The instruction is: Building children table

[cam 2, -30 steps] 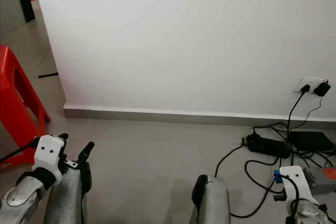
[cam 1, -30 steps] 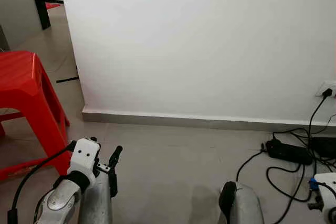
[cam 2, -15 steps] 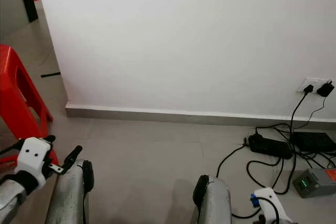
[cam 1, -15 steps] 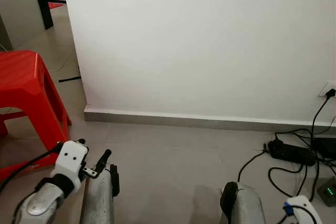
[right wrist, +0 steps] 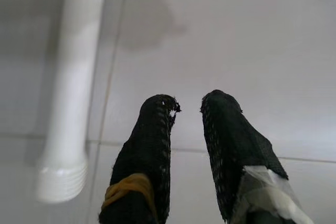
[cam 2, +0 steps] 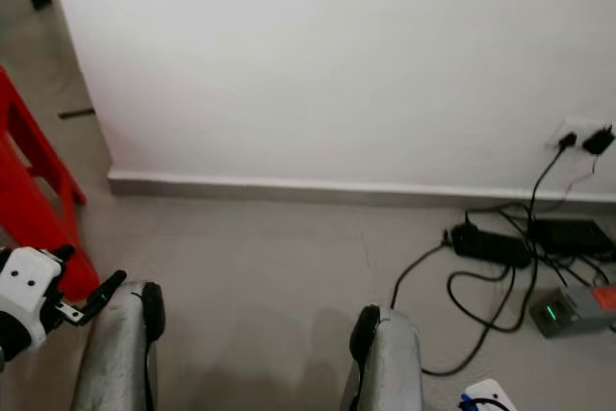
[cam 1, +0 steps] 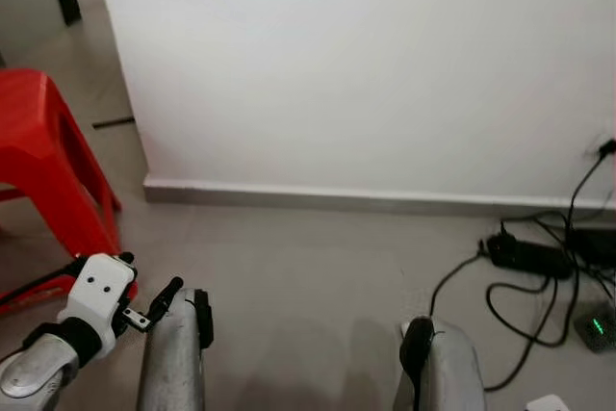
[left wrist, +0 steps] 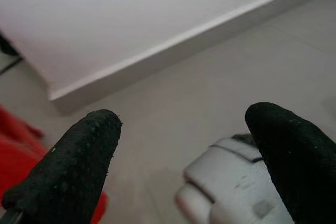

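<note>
Tiled floor, white table leg beside right hand, untouched

Silver arms, white wrist housing, seemingly frayed black pincer fingers.

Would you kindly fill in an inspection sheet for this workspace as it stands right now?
Surface: grey tiled floor, bare in front of the robot.
Job's things: white tube with a ribbed end lying on the floor tiles below the right gripper.
Clutter: red plastic stool at left.
Grippers: left gripper open, holding nothing; right gripper's fingers slightly apart, holding nothing.
Cables: black power strip, tangled black cables and a grey box with a green light at right; plugs in a wall socket.
Surroundings: white wall with a grey skirting.
</note>
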Robot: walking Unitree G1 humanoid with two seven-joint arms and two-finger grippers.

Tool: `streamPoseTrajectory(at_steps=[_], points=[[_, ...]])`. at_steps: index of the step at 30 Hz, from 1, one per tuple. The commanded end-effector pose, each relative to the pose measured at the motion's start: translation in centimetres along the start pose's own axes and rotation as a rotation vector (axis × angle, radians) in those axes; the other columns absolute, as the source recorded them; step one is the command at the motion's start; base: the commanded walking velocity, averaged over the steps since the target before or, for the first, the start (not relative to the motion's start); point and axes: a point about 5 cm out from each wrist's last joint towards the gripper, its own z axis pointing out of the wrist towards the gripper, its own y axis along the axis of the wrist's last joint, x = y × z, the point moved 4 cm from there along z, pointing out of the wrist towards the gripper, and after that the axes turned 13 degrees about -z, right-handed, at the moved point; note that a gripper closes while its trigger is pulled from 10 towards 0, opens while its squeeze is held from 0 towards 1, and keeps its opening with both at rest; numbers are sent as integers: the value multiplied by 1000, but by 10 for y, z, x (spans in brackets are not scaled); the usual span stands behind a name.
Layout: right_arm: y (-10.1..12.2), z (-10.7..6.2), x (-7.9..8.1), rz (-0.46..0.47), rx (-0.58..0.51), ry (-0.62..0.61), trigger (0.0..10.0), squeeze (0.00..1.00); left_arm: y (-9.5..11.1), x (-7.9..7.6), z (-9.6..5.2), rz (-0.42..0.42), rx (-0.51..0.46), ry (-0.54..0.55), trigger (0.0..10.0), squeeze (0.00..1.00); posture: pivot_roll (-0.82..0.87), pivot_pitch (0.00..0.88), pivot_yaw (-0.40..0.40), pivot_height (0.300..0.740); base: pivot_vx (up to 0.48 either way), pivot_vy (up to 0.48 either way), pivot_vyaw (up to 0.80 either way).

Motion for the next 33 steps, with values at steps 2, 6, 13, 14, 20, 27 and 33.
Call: streamPoseTrajectory(at_steps=[2, 6, 13, 14, 20, 27, 33], points=[[-2, -2, 1, -35, -3, 29, 10000, 0, 0, 0, -4, -1, 25, -17, 10000, 0, 24, 262, -114, 300, 0, 0, 0], [-8, -1, 4, -35, 18, 68, 10000, 0, 3, 1, -9, 2, 46, -25, 10000, 0, 22, 321, -123, 300, 0, 0, 0], [0, -4, 20, 23, -55, 225, 10000, 0, 5, -3, -17, -3, 74, -45, 10000, 0, 13, 361, -131, 300, 0, 0, 0], [5, -4, 22, 22, -72, 240, 10000, 569, 4, -4, -18, -5, 79, -47, 10000, 0, 12, 362, -130, 300, 0, 0, 0], [24, -3, 21, -11, -164, 237, 10000, 1000, 2, -10, -19, -17, 92, -57, 10000, 0, 12, 353, -136, 300, 0, 0, 0], [33, -1, 32, 23, -217, 280, 10000, 1000, 4, -11, -19, -30, 94, -54, 10000, 0, 14, 347, -143, 300, 0, 0, 0], [18, 2, 53, -32, -181, 319, 10000, 1000, 4, -9, -23, -30, 100, -49, 10000, 0, 24, 358, -143, 300, 0, 0, 0]])
